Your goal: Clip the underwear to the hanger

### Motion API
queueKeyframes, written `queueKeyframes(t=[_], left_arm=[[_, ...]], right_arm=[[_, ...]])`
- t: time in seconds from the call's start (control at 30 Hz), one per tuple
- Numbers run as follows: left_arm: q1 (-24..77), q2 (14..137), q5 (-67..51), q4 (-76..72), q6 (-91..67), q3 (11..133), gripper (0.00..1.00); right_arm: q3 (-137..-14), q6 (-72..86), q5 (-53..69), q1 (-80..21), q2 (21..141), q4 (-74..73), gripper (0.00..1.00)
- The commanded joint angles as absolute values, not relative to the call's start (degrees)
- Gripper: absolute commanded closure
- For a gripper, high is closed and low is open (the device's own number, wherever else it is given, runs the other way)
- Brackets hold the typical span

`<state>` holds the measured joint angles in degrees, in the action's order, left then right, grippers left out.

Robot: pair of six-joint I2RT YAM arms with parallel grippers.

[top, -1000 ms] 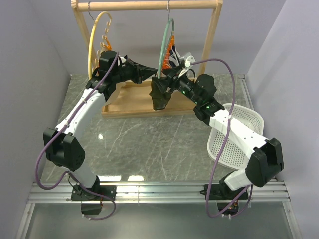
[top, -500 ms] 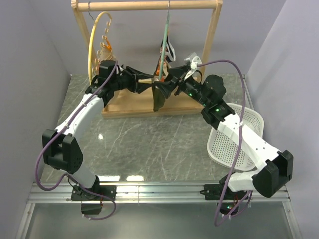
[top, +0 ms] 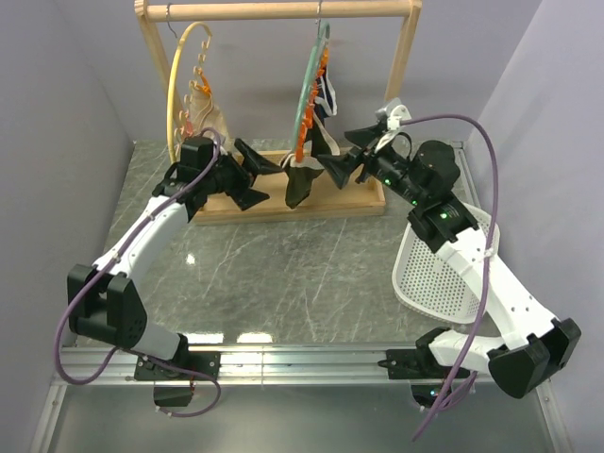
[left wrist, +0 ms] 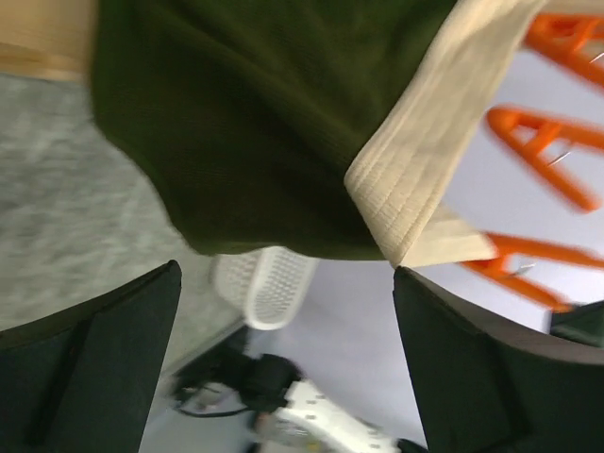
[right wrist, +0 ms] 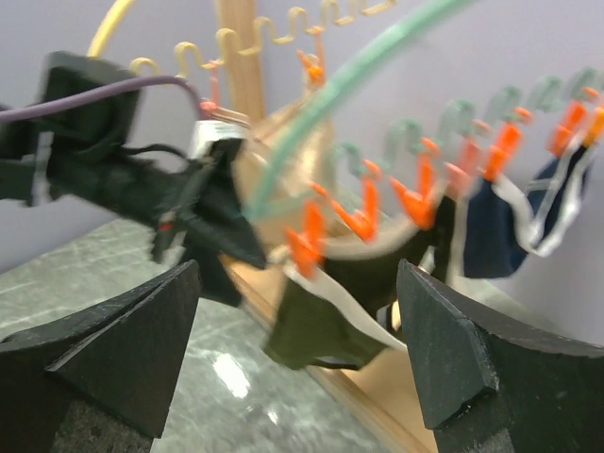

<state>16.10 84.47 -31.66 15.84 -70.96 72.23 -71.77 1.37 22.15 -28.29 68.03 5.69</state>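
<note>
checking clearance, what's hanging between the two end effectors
In the top view, the dark olive-green briefs with a tan waistband hang between the left end effector and right end effector.

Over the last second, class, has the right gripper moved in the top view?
Yes. The right gripper has drawn back to the right, away from the underwear and toward the rack's right post. Its jaws are open.

underwear btwn rack posts, table nr side open
</note>
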Motion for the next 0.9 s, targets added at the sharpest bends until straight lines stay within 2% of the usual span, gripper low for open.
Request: queueKeyframes(t=[0.0,0.37,0.63,0.87], left_arm=[[16.17,79.81,-27.51,18.63,-58.30,68.83,0.01],[17.31,69.01,-20.75,26.46,-31.06,62.94,0.01],[17.31,57.92,-19.08,26.80,-11.80,64.77,0.01],[17.31,56.96,-6.43,31.99,-4.58,66.71,0.01]], right_arm=[[-74.45,0.62,20.57,-26.02,64.17,0.45,0.09],[-70.40,-1.32,17.14,-19.08,53.71,-14.76,0.08],[-67.33,-1.58,15.56,-15.82,50.36,-27.05,0.08],[-59.69,-0.79,14.59,-13.98,46.24,-28.65,0.07]])
